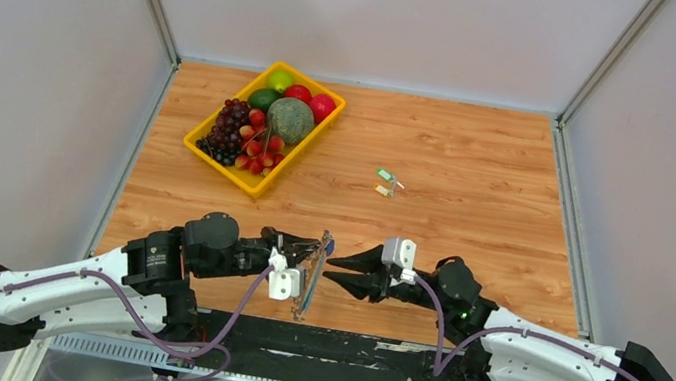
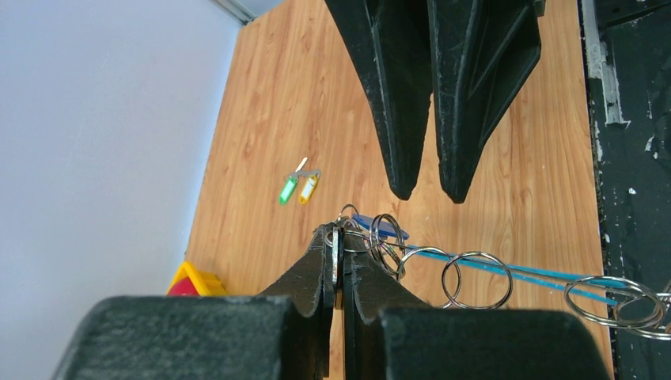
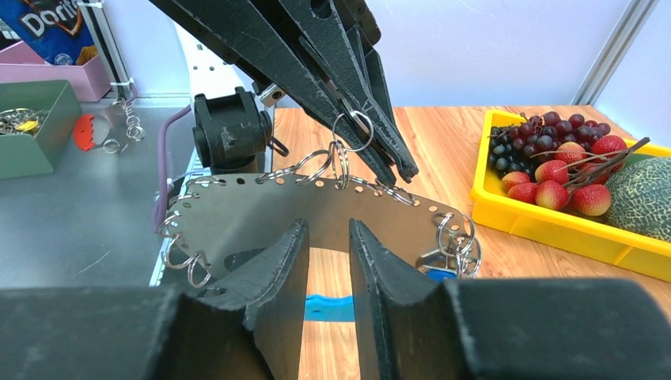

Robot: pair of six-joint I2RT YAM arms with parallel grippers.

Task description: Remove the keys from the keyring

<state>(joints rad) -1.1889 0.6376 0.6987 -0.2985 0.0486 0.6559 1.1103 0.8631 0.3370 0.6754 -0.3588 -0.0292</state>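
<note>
The keyring (image 1: 309, 285) is a flat grey plate with holes and several split rings along its rim, hanging on edge. My left gripper (image 1: 311, 247) is shut on its upper rim; in the left wrist view the left gripper (image 2: 338, 241) clamps the plate among rings. A blue key (image 3: 439, 272) hangs on a ring at the plate's right end and also shows in the left wrist view (image 2: 381, 227). A light-blue strip (image 3: 328, 307) lies under the plate. My right gripper (image 1: 332, 271) is open and empty, just right of the plate, its right gripper tips (image 3: 328, 237) pointing at it. A green key (image 1: 384, 173) and an orange key (image 1: 381, 191) lie loose on the table.
A yellow fruit tray (image 1: 202, 147) stands at the back left, close to the plate's right in the right wrist view (image 3: 554, 233). A green bin (image 3: 36, 127) with rings and a pink box sit on the metal bench beyond the table's near edge.
</note>
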